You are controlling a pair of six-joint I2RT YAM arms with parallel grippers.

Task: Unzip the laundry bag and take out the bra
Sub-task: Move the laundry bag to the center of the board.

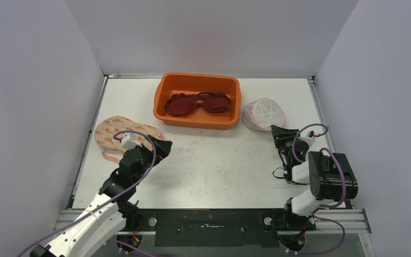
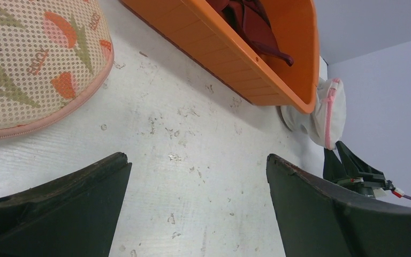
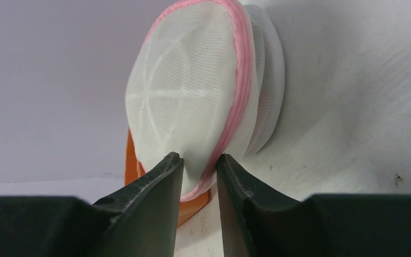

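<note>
The white mesh laundry bag (image 1: 263, 113) is sitting in the upper right of the top view, on the worktop (image 1: 214, 160) just beside the right end of the orange bin (image 1: 163, 99). Its pink zipper (image 3: 242, 80) is looking closed all along the stretch in view, so unzipping is not yet done and removal is left; whether a bra is lying inside I cannot tell. The bag is round rather than long. In the right wrist view it is tipping on edge, its face turning toward frame left and the zipper running top to bottom. The right end effector (image 3: 199, 160) is pinching the bag's lower rim beside the zipper. The left end effector (image 2: 198, 160) is standing wide apart, holding nothing, near a patterned laundry bag (image 1: 112, 131). A dark red bra (image 1: 198, 101) is lying in the bin.
</note>
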